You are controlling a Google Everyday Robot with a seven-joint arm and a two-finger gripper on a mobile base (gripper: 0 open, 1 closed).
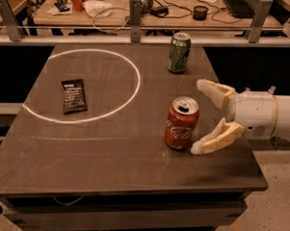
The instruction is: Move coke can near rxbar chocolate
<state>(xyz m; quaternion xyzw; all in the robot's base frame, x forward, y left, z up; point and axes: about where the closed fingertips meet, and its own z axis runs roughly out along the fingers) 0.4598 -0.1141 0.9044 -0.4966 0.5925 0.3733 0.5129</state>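
The coke can (181, 123) stands upright on the dark table (109, 154), right of centre. It is red with white script and an open silver top. The rxbar chocolate (73, 95) lies flat at the left, a black wrapper inside a ring of white light. My gripper (199, 116) comes in from the right at can height. Its two pale fingers are spread wide, one fingertip (204, 85) behind the can's right side and one near the can's base at the front right. They are beside the can and do not hold it.
A green can (179, 53) stands upright at the table's back edge, behind the coke can. A rail with metal posts (135, 13) runs behind the table, with a cluttered desk beyond. The table's right edge (240, 141) lies under my gripper.
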